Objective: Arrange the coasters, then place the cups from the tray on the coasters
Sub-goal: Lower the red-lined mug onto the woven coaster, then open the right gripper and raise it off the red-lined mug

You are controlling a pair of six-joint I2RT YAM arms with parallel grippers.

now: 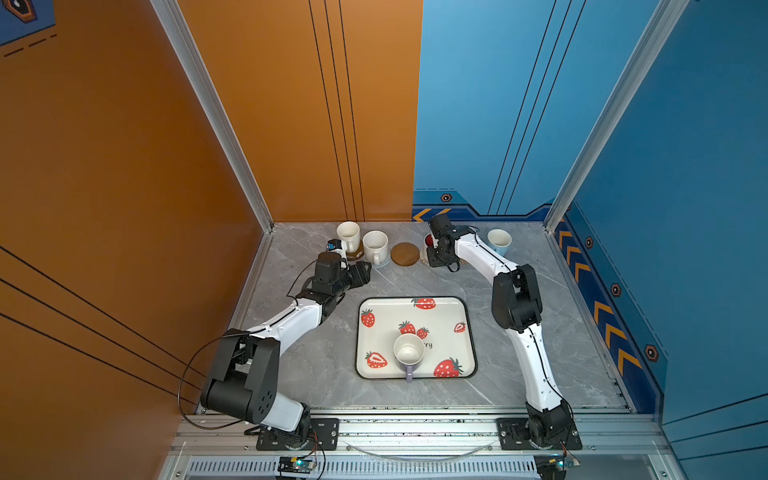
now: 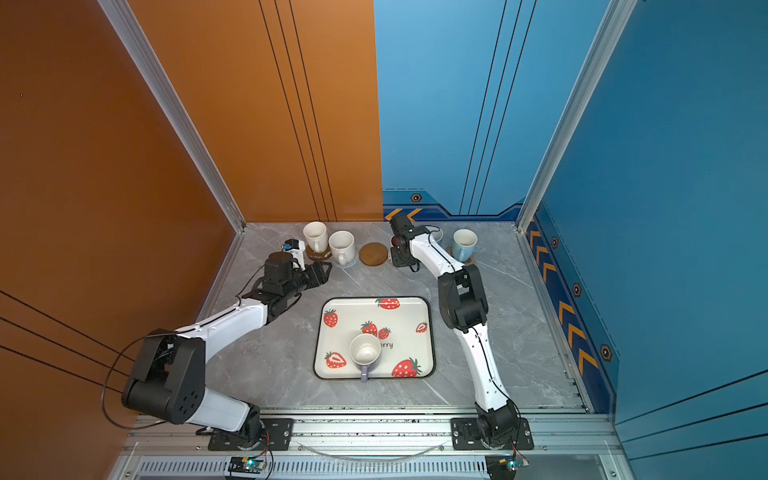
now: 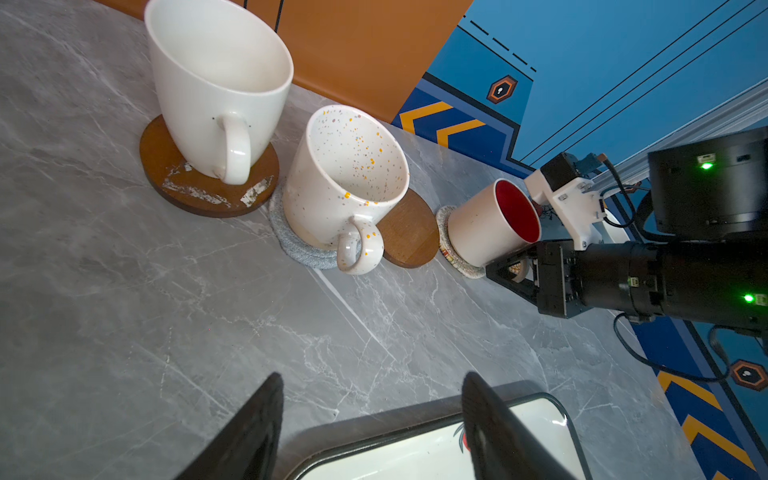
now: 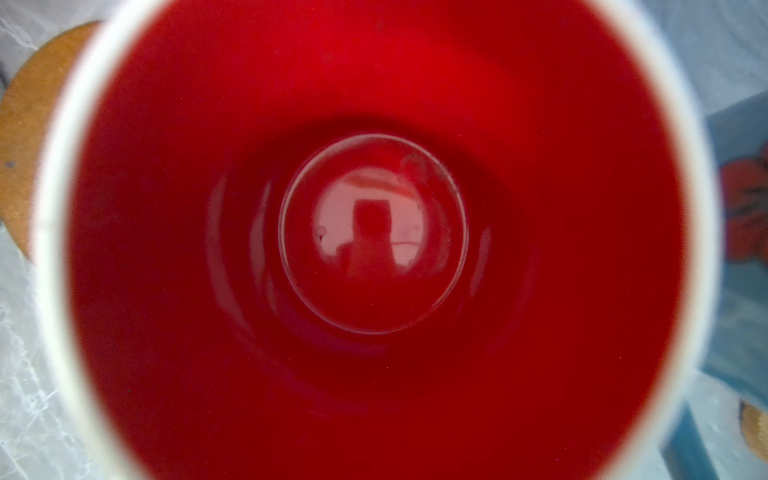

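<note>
- Left gripper stood with jaws wide apart and nothing between them. In both top views it was over bare tabletop just in front of the speckled cup.
- Right gripper was at the back row against the red-lined cup. Its jaws could not be made out from above.
- Along the back wall ran a row: the plain white cup, the speckled cup, a bare brown disc, the red-lined cup, another cup partly hidden behind the right arm, and a light blue cup.
- Centre front held the tray. The lavender cup stood upright on it, handle toward the front edge.
- In the left wrist view, the plain white cup sat on a scuffed brown disc. The speckled cup sat on the grey woven coaster, and the red-lined cup on the cream woven coaster.
- In the same view, the right gripper's fingers were closed narrowly on the red-lined cup's handle. The left gripper's own fingers framed open tabletop, with the tray's corner beneath them.
- In the right wrist view, the red interior of the red-lined cup filled the frame. The edge of the bare brown disc showed just beside the rim.
</note>
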